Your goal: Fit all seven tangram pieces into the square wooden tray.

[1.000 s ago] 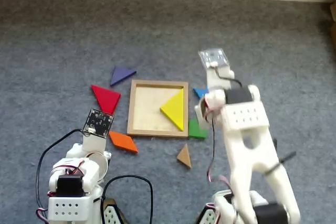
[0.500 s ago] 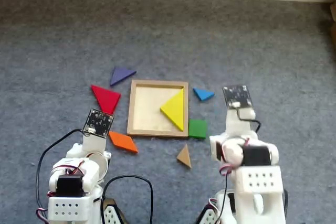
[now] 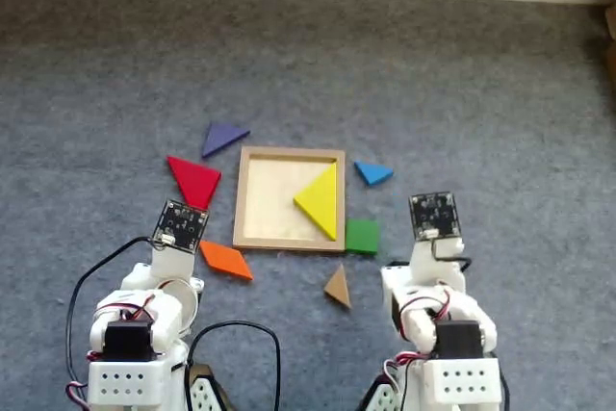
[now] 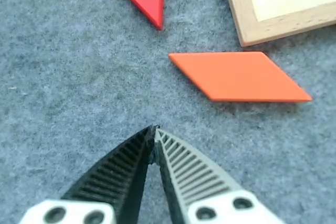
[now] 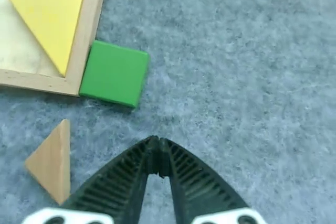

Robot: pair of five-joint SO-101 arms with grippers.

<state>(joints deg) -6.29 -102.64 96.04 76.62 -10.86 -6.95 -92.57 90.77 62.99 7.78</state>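
The square wooden tray (image 3: 241, 197) lies flat near the middle of the grey felt-covered bench (image 3: 500, 84). One piece sits inside it, the yellow triangle (image 3: 322, 199), with its long side along the tray's right wall and its apex pointing toward the tray's middle.

The other six pieces lie on the felt around the tray:
- The purple triangle (image 3: 223, 137) is off the far left corner.
- The red triangle (image 3: 195, 180) is beside the left rim.
- The orange parallelogram (image 3: 226, 259) is off the near left corner.
- The blue triangle (image 3: 372, 173) is beside the right rim, toward the far corner.
- The green square (image 3: 362, 236) is outside the near right corner, against the rim; any gap there is too fine to make out.
- The bare-wood triangle (image 3: 338, 287) lies apart from the tray, nearer the bench's near edge than the green square.

Both arms are folded back at the near edge, the left arm (image 3: 144, 320) and the right arm (image 3: 438, 324). From above, a camera board on each wrist covers the fingers.

The left end effector (image 4: 154, 132) has its fingers pressed together and grips nothing. Its tips are over bare felt, short of the orange parallelogram – whether they touch the felt cannot be told. The left wrist picture's edge cuts the red triangle down to one pointed tip and the tray to a single corner.

The right end effector (image 5: 156, 145) is likewise pressed together and empty – its tips are over felt near the green square and the bare-wood triangle. In the right wrist view the blue triangle is cut to a sliver, and the yellow triangle and the tray are cut off too
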